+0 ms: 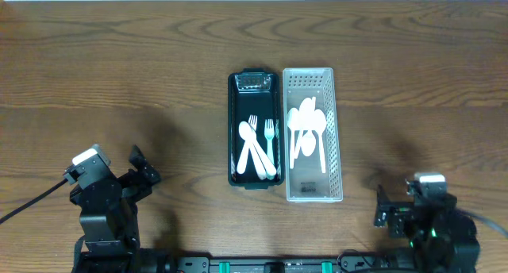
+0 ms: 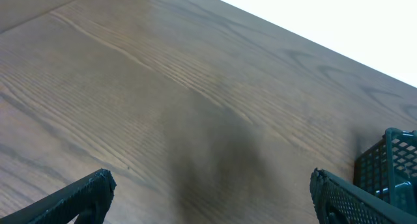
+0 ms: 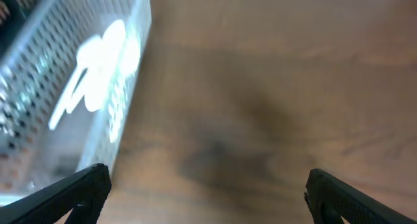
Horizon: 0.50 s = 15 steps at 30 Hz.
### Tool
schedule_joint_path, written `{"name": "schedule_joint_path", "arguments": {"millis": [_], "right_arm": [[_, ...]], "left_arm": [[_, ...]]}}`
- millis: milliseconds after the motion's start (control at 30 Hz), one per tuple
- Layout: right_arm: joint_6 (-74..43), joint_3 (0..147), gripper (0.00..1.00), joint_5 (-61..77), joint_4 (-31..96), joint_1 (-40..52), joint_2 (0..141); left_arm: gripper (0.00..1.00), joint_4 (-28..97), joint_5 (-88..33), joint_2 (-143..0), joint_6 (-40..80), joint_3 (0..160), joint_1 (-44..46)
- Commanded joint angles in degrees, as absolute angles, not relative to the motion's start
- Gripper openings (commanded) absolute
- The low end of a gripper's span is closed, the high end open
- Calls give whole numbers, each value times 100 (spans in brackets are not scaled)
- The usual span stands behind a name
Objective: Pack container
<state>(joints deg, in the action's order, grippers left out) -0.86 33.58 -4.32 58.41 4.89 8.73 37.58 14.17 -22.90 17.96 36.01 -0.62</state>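
A black container (image 1: 235,130) sits mid-table with white plastic forks (image 1: 255,146) lying in it. Beside it on the right stands a white perforated basket (image 1: 333,138) holding white plastic spoons (image 1: 306,126). The basket and its spoons also show blurred in the right wrist view (image 3: 71,87). A corner of the black container shows in the left wrist view (image 2: 391,165). My left gripper (image 2: 208,191) is open and empty over bare wood at the front left. My right gripper (image 3: 207,191) is open and empty at the front right, just right of the basket.
The brown wooden table (image 1: 119,67) spreads around both containers. Both arm bases stand at the front edge, the left arm (image 1: 103,201) and the right arm (image 1: 425,213).
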Motion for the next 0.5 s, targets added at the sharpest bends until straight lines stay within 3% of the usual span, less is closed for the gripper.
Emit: {"name": "schedule_joint_path", "arguments": {"millis": [0,133,467], "right_arm": [[-119,3177,99,-451,5603,456,329],[-75,2471,99,-443,4558,458,45],[12,3,99,-292,132,456,30]], "left_arm": [[98,3769,1529,-2311,1702,3577,-45],[98,3769,1529,-2311,1702,3577,-45],[98,3769,1529,-2311,1702,3577,-45]]}}
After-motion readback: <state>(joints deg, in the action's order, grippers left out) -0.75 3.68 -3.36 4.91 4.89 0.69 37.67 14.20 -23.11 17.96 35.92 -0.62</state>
